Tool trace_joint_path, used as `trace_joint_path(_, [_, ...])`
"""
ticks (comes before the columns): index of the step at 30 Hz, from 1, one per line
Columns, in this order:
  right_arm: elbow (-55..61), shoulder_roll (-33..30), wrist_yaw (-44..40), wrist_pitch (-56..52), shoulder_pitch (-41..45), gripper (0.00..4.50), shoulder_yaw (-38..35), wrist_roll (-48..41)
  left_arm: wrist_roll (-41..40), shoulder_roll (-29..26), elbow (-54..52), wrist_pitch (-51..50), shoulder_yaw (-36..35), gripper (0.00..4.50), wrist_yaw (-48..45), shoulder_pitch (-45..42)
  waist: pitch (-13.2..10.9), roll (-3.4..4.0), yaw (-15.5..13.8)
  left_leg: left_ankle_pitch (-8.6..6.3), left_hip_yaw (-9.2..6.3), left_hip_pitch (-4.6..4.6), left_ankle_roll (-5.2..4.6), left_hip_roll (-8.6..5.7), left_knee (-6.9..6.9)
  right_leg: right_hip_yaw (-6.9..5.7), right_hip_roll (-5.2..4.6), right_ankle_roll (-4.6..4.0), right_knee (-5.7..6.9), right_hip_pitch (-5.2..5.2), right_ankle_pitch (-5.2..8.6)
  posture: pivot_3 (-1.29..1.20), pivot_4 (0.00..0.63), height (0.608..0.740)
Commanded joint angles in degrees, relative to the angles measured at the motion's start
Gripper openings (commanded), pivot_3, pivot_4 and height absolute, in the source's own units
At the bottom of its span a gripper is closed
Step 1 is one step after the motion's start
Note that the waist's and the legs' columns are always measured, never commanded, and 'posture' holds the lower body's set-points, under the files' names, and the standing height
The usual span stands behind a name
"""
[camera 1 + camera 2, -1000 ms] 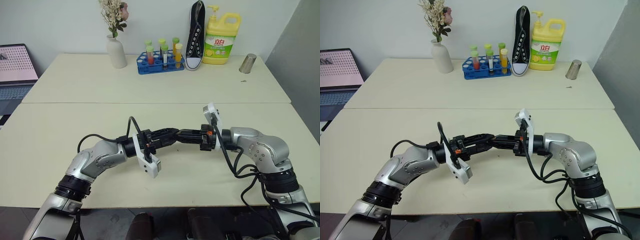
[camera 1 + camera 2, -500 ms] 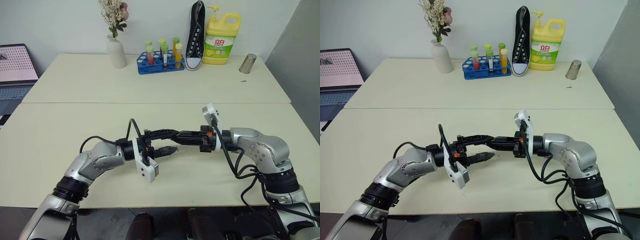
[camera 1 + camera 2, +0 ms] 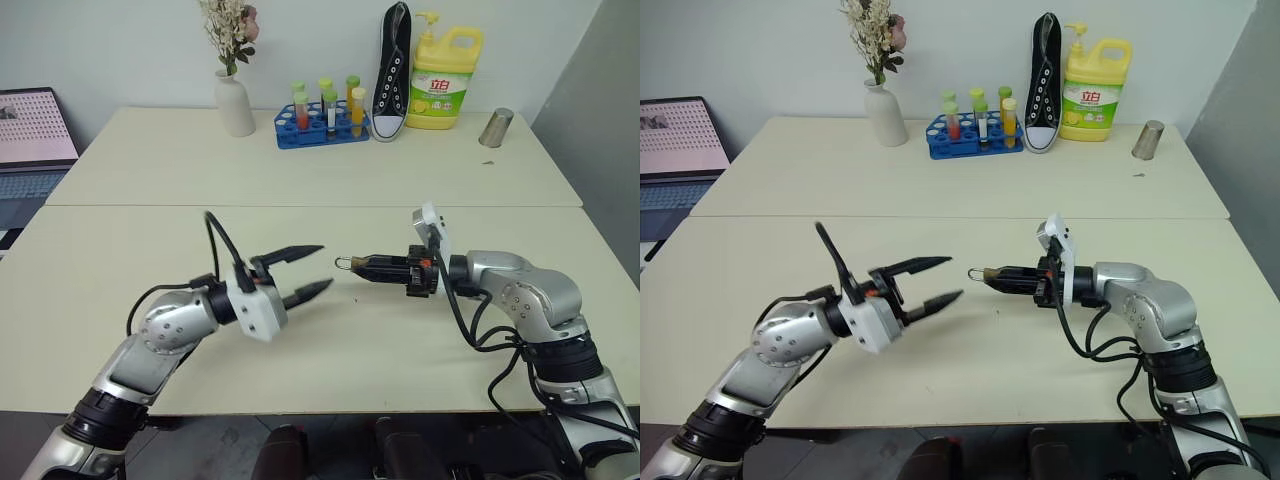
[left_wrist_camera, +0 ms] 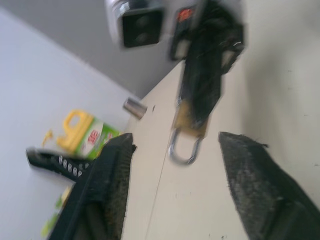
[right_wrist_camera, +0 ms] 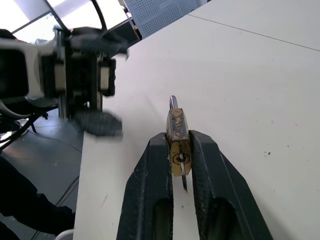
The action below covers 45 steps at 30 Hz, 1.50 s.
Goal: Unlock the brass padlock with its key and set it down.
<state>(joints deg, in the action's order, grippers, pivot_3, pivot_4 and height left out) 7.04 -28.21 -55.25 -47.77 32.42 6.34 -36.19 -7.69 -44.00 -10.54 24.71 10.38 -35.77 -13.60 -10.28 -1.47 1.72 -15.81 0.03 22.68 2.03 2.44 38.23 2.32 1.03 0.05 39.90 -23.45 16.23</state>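
Here one brass padlock point(image 5: 177, 134) sits clenched in the right hand point(image 3: 372, 266); the left hand point(image 3: 310, 269) gapes empty

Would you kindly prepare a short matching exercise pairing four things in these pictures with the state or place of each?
Things:
1. left gripper
2. right gripper
3. brass padlock
4. shoe

States or places:
A. propped upright against the wall
B. clamped between two black fingers, above the table
C. open and holding nothing
D. shut on a small lock

Pairs: 1-C, 2-D, 3-B, 4-A
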Motion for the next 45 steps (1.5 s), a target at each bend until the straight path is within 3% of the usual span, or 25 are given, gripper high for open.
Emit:
trace_joint_path(1, [0.9,-0.6,-1.7,2.3,1.2,0.16,0.0,0.6,-9.2,-0.5,-4.7,-12.0,-3.2,1.32,-3.1,-1.0,0.0,0.0,0.0,0.0,0.01,0.0,0.0,0.0,0.0,0.01,0.0,0.0,0.0,0.0,0.0,0.0,0.15,0.74])
trace_joint_path(5, [2.2,-1.0,-3.0,3.0,0.9,0.16,-0.2,0.5,-23.9,0.7,-3.2,-32.8,-4.8,0.02,-7.2,-3.5,0.0,0.0,0.1,0.0,-0.02,0.0,0.0,0.02,0.0,0.01,0.08,0.0,0.0,0.0,0.0,0.0,0.15,0.74])
trace_joint_path(8, [3.0,-0.8,-3.3,2.6,0.6,0.16,-0.2,-0.1,-25.7,2.5,-2.0,-37.5,-4.3,0.0,-10.3,-4.6,0.0,0.0,0.1,0.0,-0.03,0.0,0.0,0.04,0.01,0.02,0.18,0.01,-0.01,0.0,0.01,0.0,0.15,0.74])
trace_joint_path(12, [4.4,-0.7,-3.7,2.0,0.0,0.16,-0.1,-1.2,-22.4,7.3,2.9,-37.4,-2.9,0.0,-11.7,-7.3,0.0,0.0,0.0,0.0,-0.02,0.02,0.01,0.02,0.02,0.02,0.24,-0.01,-0.03,0.0,0.01,0.0,0.15,0.74])
trace_joint_path(22, [5.1,-0.7,-3.0,1.4,-0.4,0.16,-0.3,-1.9,-26.0,12.6,-0.7,-47.0,-4.9,0.0,-13.2,-9.2,0.0,0.0,0.1,0.0,-0.05,0.03,0.01,0.09,0.08,0.07,0.23,-0.01,-0.01,0.0,0.0,0.0,0.15,0.74])
trace_joint_path(45, [3.6,-0.3,-2.9,2.6,0.2,0.16,0.3,-0.9,-33.9,10.3,-11.3,-60.9,-8.4,0.0,-15.4,-5.7,0.0,-0.01,0.0,0.0,-0.06,0.03,0.01,0.07,0.09,0.09,0.23,-0.01,-0.01,0.0,0.01,0.0,0.15,0.74])
